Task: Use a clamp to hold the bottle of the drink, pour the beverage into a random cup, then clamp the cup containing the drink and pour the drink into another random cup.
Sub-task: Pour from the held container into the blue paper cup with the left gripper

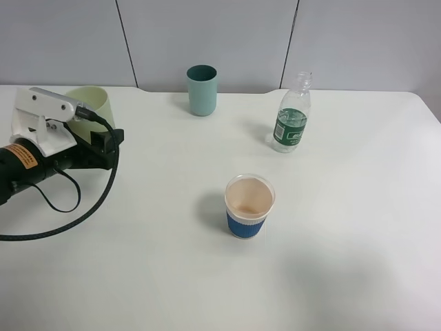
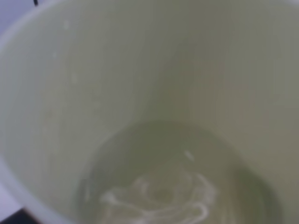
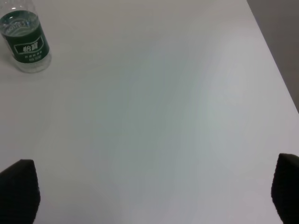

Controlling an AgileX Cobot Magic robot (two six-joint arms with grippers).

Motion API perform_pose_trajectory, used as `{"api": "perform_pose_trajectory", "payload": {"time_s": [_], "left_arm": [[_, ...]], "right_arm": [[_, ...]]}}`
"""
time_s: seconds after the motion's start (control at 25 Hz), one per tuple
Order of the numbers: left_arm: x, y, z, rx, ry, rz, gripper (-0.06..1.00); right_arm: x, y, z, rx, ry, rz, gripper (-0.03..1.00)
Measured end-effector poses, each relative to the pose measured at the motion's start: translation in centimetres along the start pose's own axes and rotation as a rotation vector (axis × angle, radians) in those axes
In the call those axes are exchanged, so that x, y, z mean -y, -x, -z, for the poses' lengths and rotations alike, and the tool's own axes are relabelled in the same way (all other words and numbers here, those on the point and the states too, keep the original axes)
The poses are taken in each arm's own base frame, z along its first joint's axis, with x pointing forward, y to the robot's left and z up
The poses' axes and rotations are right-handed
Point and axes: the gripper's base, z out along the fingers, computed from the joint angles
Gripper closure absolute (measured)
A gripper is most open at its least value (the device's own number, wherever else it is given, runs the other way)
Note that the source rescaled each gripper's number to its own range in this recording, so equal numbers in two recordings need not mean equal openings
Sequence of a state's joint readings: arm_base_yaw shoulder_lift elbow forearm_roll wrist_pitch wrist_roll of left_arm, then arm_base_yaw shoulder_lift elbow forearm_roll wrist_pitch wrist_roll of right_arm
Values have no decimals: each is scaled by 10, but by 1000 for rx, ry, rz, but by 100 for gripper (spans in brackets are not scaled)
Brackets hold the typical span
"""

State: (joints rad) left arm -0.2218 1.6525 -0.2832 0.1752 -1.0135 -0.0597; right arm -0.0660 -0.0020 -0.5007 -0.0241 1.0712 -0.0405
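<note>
My left gripper [image 1: 105, 141] is at the table's left edge, shut on the pale yellow-green cup [image 1: 93, 103]; its white camera block hides the grip. The left wrist view looks straight down into that cup [image 2: 154, 84], with clear beverage [image 2: 159, 196] pooled at the bottom. The bottle [image 1: 292, 121], green-labelled and uncapped, stands at the back right and shows again in the right wrist view as the bottle [image 3: 25, 42]. The short white cup with a blue sleeve [image 1: 249, 205] stands mid-table, its beige inside showing. My right gripper [image 3: 152, 196] is open over bare table, out of the exterior view.
A darker teal tumbler [image 1: 202, 89] stands at the back centre, near the wall. A black cable [image 1: 62, 224] loops over the table in front of the left arm. The table's right edge [image 3: 275, 65] runs close to the right gripper.
</note>
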Motion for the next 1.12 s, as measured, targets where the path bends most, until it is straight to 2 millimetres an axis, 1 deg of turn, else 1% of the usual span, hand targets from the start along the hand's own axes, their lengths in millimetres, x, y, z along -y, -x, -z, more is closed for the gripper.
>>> {"api": "perform_pose_trajectory", "payload": {"time_s": [0.2,0.44,0.72,0.84,1.12], "left_arm": [[5,12,8,-7,43,22,91],[22,27,17,30,82,-47,91],[48,27,23,-5,136,-110,91],[60,31,22,-19,154,-163,91],[92,45,21,-69,174,-375,91]], "right_arm": [[0,0,0,0,0,0,-3],[0,0,0,0,0,0,-3],[0,0,0,0,0,0,-3],[0,0,0,0,0,0,-3],[0,0,0,0,0,0,-3]]}}
